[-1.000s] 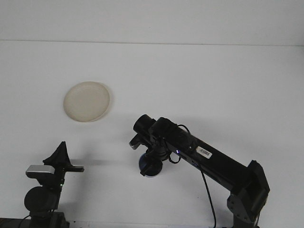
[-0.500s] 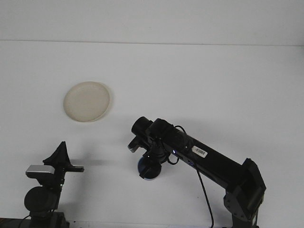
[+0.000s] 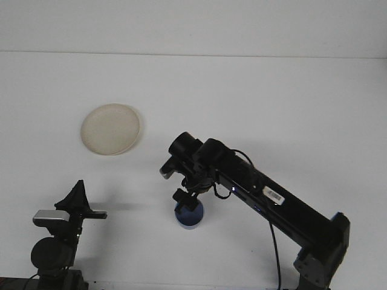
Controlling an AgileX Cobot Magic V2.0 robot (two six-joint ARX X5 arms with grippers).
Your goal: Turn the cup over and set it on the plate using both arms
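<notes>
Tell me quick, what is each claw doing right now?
Left gripper: parked low, holding nothing; shut.
Right gripper: down at the blue cup; open.

White table (image 3: 290, 96), plain matte surface. Items resting on it: one cream round plate (image 3: 110, 128), at about ten o'clock from centre; one blue cup (image 3: 189, 216), at about six o'clock, well apart from the plate.
</notes>
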